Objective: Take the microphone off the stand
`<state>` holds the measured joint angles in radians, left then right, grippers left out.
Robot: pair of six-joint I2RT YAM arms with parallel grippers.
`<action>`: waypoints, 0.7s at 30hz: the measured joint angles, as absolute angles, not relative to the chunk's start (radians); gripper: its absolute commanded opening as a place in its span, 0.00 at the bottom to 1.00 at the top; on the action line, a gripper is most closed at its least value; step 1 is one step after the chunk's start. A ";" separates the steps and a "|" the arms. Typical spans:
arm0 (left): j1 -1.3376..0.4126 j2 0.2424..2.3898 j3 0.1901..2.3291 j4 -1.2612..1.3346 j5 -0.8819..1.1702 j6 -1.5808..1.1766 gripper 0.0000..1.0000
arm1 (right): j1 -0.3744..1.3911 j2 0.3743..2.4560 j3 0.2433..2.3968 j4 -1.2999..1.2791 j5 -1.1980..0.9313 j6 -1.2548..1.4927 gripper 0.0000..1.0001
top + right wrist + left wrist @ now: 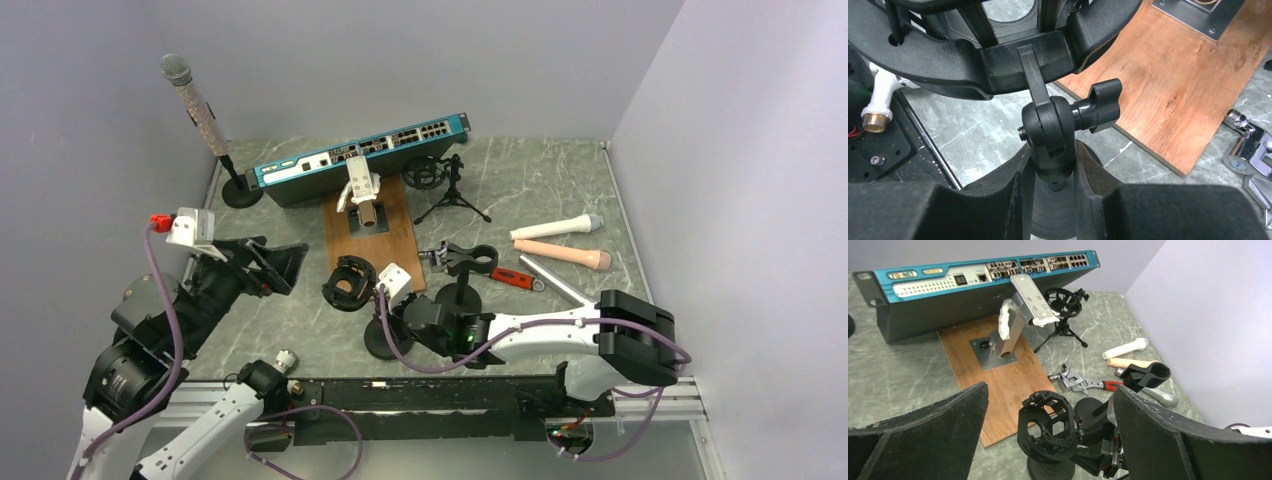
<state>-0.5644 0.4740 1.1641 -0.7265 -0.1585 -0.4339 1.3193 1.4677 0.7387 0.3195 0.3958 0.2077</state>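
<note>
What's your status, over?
Left gripper open, empty. Right gripper shut on mount stand neck. Mic up in far-left stand, untouched. Switch close beside it.

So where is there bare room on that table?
The green marble tabletop is bare in its far right corner, behind the white microphone and right of the black tripod. Also bare left of the brown wooden board. Crowded around the red-handled wrench.

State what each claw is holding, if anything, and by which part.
The right claw grips the shock-mount stand by its post, just below the swivel joint. The left claw holds nothing.
</note>
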 measured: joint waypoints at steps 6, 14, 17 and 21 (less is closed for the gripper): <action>-0.564 0.500 1.124 -0.697 -0.127 -0.485 0.97 | 1.321 1.463 0.719 0.343 0.404 0.197 0.61; -0.564 0.554 1.107 -0.691 -0.120 -0.509 0.99 | 1.323 1.462 0.719 0.279 0.419 0.193 0.88; -0.564 0.570 1.108 -0.692 -0.123 -0.505 0.99 | 1.330 1.423 0.743 0.209 0.417 0.197 0.92; -0.564 0.627 1.175 -0.720 -0.163 -0.453 0.99 | 1.354 1.362 0.809 0.138 0.410 0.212 1.00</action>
<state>-0.5644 0.6273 1.1748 -0.7200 -0.1635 -0.4530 1.3544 1.3617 0.8093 0.1375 0.4095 0.2119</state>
